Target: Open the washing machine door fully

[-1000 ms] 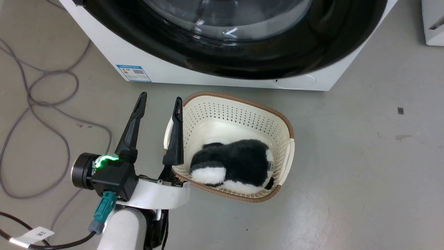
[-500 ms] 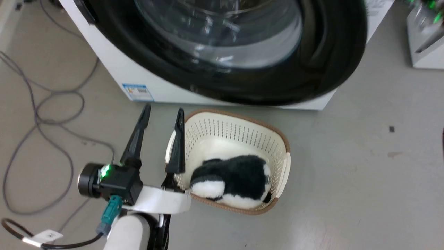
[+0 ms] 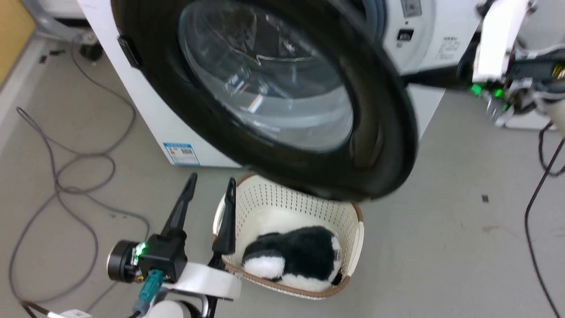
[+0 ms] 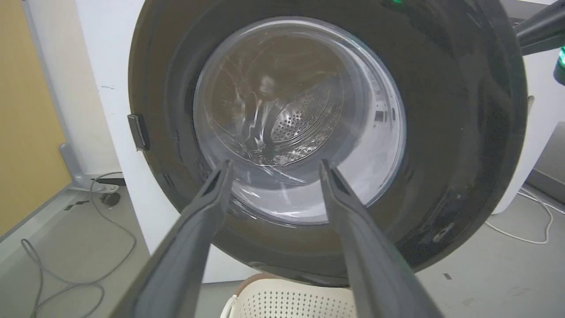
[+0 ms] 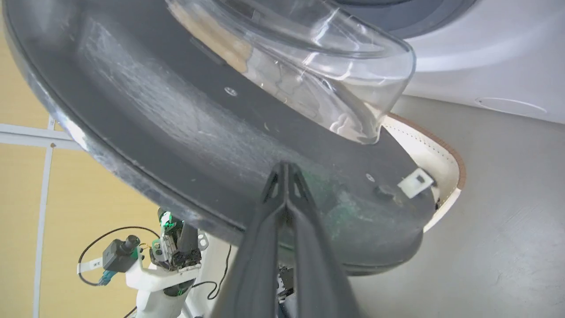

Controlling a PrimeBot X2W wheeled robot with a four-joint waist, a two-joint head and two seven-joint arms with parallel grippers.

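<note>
**Right claw tip against the inside of the half-open door**

The right claw (image 5: 284,170) has its two fingers squeezed tight together, with nothing between them. Its tip sits against the dull black inner side of the washing machine door (image 5: 176,132), close to the door's edge. Just above the tip, the door's clear glass bowl (image 5: 309,66) sticks out. To the right of the tip, a bit of a cream basket (image 5: 435,152) peeks out past the door's edge. Beyond that lies the grey floor (image 5: 507,221). The white washing machine (image 5: 485,57) is up past the glass bowl.

The left claw (image 3: 211,182) is wide open and holds nothing. Its fingers (image 4: 353,229) point up at the shiny front of the door, and the glass bowl shows between their tips. The basket is right beside the claw's right finger; I cannot tell if they touch. A black and white soft toy (image 3: 295,256) lies in the basket.

The door stands part way open. It is joined to the machine up and to the left of the left claw. Its free edge hangs over the far end of the basket, on the right claw's side. A blue sticker (image 3: 181,153) is on the machine just past the left claw's tips. Grey cables (image 3: 57,176) curl on the floor to this claw's left.
</note>
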